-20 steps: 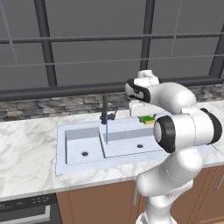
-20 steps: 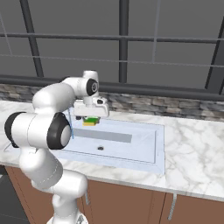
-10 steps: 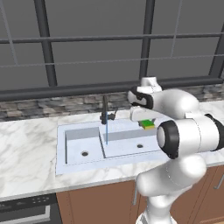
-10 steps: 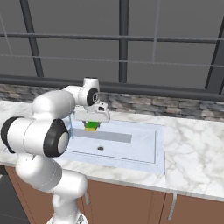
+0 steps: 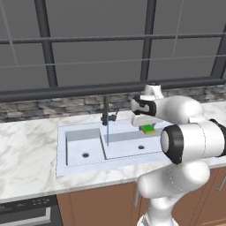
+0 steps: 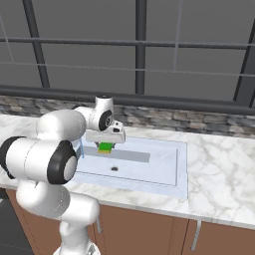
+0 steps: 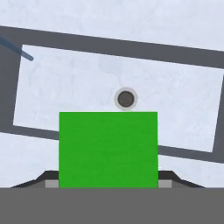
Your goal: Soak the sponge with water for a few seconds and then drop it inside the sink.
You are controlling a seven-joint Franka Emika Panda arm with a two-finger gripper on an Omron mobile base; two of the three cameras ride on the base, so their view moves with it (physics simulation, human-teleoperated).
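The sponge [image 5: 148, 129], green on top with a yellow lower layer, hangs above the wider basin of the pale sink [image 5: 79, 133], with my gripper [image 5: 148, 127] shut on it. From the right the sponge [image 6: 104, 147] sits under the hand over the sink [image 6: 167, 164]. In the hand view the green sponge [image 7: 108, 148] fills the lower middle, held between the fingertips [image 7: 51, 180], with the dark drain [image 7: 126, 99] beyond it. A thin blue stream of water [image 5: 107, 134] falls from the black faucet [image 5: 106, 111], well to the left of the sponge.
Marble counter [image 5: 26, 154] surrounds the sink, with a stone backsplash [image 5: 53, 106] and a large window behind. My own arm's bulky joints [image 5: 194, 141] stand at the front right of the sink.
My gripper has carried the sponge a little farther out over the wider basin, and a little lower. The water keeps running.
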